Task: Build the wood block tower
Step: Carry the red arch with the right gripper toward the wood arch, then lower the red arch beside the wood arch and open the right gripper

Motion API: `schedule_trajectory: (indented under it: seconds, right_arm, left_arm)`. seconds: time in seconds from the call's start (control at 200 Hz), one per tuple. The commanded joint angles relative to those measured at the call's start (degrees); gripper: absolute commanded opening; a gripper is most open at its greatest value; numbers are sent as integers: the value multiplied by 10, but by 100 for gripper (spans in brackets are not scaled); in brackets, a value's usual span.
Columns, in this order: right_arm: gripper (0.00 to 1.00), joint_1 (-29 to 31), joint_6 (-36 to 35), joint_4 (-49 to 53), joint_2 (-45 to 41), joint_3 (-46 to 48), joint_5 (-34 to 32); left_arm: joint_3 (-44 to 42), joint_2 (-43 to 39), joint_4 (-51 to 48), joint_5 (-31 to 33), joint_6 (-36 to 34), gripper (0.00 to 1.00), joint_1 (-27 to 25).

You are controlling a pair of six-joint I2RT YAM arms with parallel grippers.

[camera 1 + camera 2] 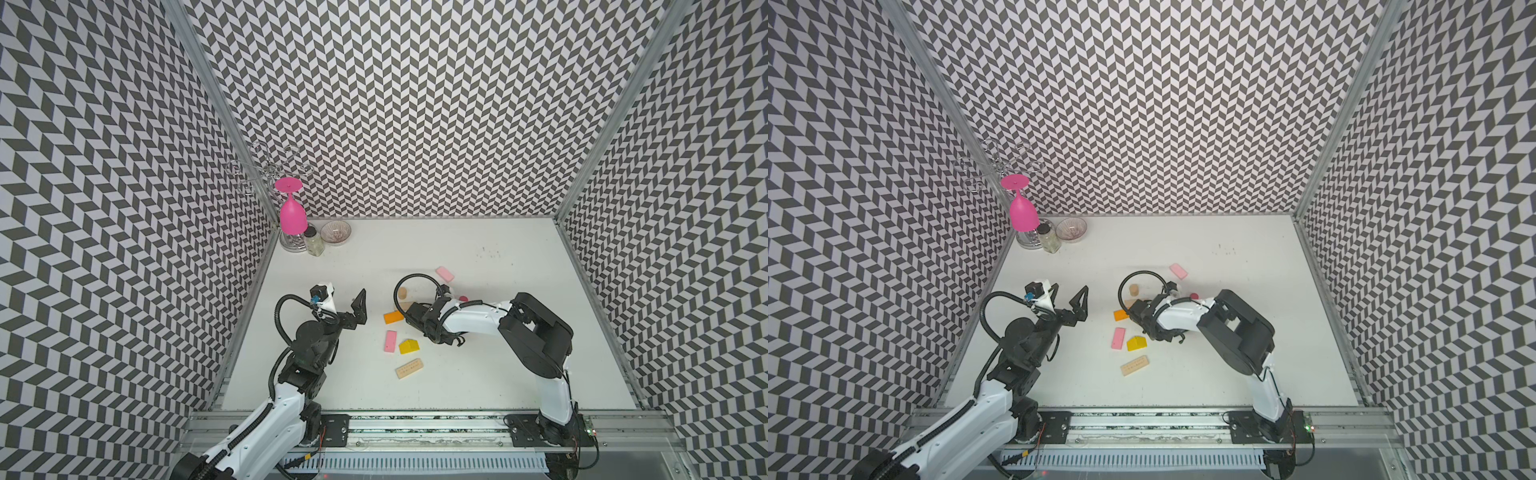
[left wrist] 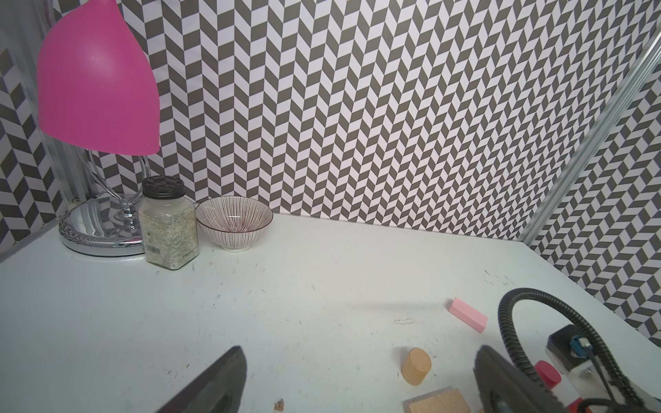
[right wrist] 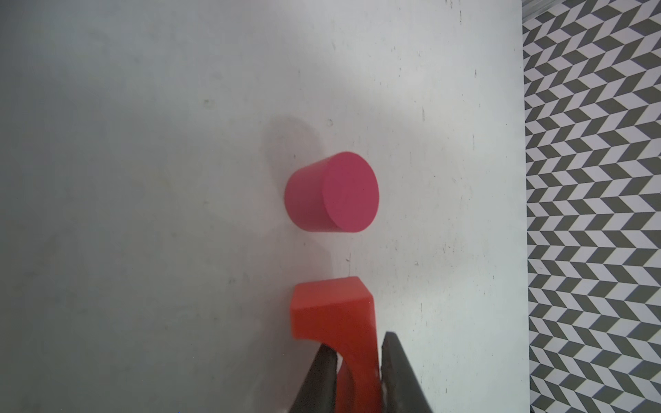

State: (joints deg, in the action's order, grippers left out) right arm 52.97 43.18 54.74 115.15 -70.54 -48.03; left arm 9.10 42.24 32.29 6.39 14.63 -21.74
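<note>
Table [image 1: 498, 374] first: white, walled on three sides, with the wood blocks loose around its middle. No stack stands anywhere I can see (whatever lies under my right wrist is hidden), so by my reading the tower isn't begun.

My right arm [image 1: 473, 322] folds in low over that middle patch. My left arm [image 1: 286, 399] sits by the left edge with the left gripper [image 1: 347, 302] raised and spread wide, nothing in it. It's probably parked there so it doesn't crowd the work.

Far left corner is not task stuff: pink goblet [image 1: 292, 216] hung upside down on a chrome rack [image 2: 100, 236], with a jar [image 2: 168, 221] and bowl [image 2: 234, 221] beside the rack's base.

Blocks, big to small:
- tan dotted bar [image 1: 409, 368], nearest the front edge
- pink bar [image 1: 390, 341] and yellow house block [image 1: 409, 345] just beside each other behind it
- orange block [image 1: 393, 317]
- pale pink bar [image 1: 444, 273], farthest back
- tan cylinder [image 1: 402, 294], upright

The right gripper [image 3: 354, 343] has its jaws pinched across the thin middle of the red arch [image 3: 332, 307], low by the table. I can't tell how firm the pinch is, or whether the arch rests down. The middle grip makes sense, since it looks like the narrowest part to clamp. The red cylinder [image 3: 332, 193] stands on end just beyond the arch, not touching it. My guess is both are meant as base pieces.
</note>
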Motion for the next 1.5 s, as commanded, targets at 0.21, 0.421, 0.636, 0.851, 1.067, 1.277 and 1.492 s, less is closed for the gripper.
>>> schedule_trajectory:
  seconds: [0.21, 0.421, 0.636, 0.851, 1.067, 1.277, 1.492]
  right_arm:
    - [23, 11, -5, -87, -20, 8, 89]
    - [16, 29, 19, -54, 2, -24, 72]
    - [2, 42, 83, 41, 75, -84, 22]
    - [1, 42, 81, 44, 85, -86, 19]
    - [3, 43, 83, 67, 119, -113, 9]
    - [11, 42, 50, 25, 110, -116, 24]
    - [17, 43, 24, -7, 87, -116, 37]
  left_arm:
    - [-5, -6, 6, 6, 4, 100, 0]
    - [-5, -6, 6, 6, 5, 100, 0]
    - [-5, -8, 5, 7, 6, 100, 1]
    - [-7, -10, 5, 6, 6, 100, 1]
    - [-7, -11, 6, 6, 7, 100, 2]
    - [-7, -10, 6, 6, 7, 100, 2]
    - [-7, -9, 6, 6, 7, 100, 2]
